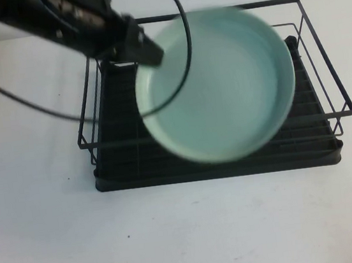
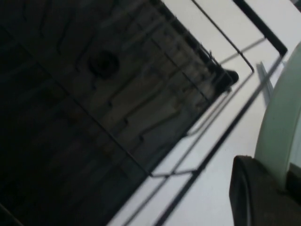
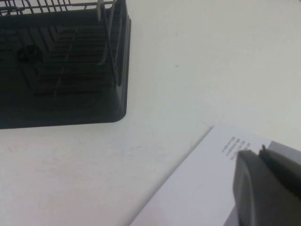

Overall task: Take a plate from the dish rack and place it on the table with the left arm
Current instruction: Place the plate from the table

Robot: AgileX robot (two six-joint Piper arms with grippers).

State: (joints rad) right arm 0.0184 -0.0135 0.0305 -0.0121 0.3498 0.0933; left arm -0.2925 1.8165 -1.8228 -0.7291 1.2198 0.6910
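High view: left gripper [image 1: 147, 50] clamped on the far-left rim of the plate [image 1: 219, 88], which hangs above the dish rack [image 1: 323, 75] on the tabletop [image 1: 188, 232]. Left wrist view alone shows the rim pinched between the fingers [image 2: 249, 193]. Right wrist view: right gripper [image 3: 268, 188] low over a white sheet [image 3: 197, 188]; cannot tell its state. The sheet's print is too small to read.
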